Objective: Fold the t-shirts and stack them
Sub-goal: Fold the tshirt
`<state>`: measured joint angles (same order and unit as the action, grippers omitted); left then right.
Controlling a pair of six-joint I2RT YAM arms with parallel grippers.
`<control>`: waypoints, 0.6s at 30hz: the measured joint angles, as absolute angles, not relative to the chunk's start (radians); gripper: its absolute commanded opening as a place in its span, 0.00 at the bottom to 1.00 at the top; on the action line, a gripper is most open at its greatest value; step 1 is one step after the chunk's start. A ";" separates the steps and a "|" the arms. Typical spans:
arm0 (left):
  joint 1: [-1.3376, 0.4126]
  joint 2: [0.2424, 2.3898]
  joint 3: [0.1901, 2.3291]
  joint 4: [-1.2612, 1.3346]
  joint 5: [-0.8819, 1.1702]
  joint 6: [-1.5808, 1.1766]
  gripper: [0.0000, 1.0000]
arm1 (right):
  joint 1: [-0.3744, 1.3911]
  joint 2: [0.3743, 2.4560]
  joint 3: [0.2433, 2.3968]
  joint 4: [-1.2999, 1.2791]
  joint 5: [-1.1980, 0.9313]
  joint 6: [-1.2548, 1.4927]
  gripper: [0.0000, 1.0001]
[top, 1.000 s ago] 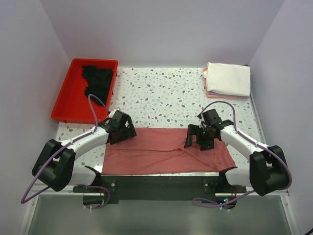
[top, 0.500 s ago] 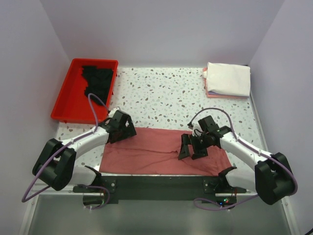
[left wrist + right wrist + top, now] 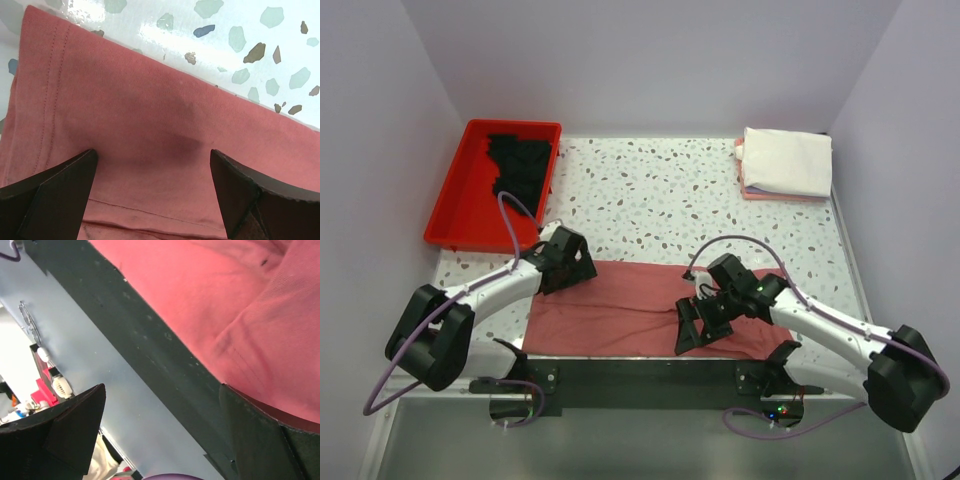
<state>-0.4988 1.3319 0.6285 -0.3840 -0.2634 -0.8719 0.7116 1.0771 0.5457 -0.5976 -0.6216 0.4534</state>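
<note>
Fabric nearest the arm bases: the dusty-rose t-shirt [image 3: 620, 305] is lying spread out flat along the near edge of the table [image 3: 660, 200], long side running left to right, with creases bunching toward its right half.

The right gripper [image 3: 695, 327] is hanging over the shirt's near hem, right of centre. Its jaws are standing wide apart with nothing between them. In its wrist view the right gripper [image 3: 162, 432] is looking past the rose cloth and the dark table edge (whether the fingertips are touching the cloth I cannot tell).

The left gripper [image 3: 568, 266] is sitting over the shirt's far left corner. It too is gaping fully and holding nothing. From the left wrist, the left gripper [image 3: 155, 195] is framing smooth rose cloth with a stitched hem running down the left side, and speckled tabletop is showing just beyond the shirt's far edge.

Farther back on the left, the red tray [image 3: 450, 215] is sitting against the side wall. It is holding a black t-shirt [image 3: 520, 165], crumpled toward its far right part.

At the far right corner a folded white t-shirt [image 3: 785, 160] is resting on top of folded pinkish t-shirts [image 3: 780, 197], only their edges peeking out beneath it.
</note>
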 measured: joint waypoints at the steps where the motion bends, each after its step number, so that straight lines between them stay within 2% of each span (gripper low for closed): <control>1: -0.499 1.332 0.628 -0.386 -0.265 -0.872 1.00 | 0.719 1.061 0.546 -0.601 -0.617 0.456 0.99; 10: -0.499 1.331 0.628 -0.391 -0.270 -0.871 1.00 | 0.722 0.975 0.688 -0.731 -0.302 0.484 0.99; 18: -0.499 1.328 0.628 -0.402 -0.271 -0.870 1.00 | 0.612 1.113 0.677 -0.779 -0.064 0.591 0.99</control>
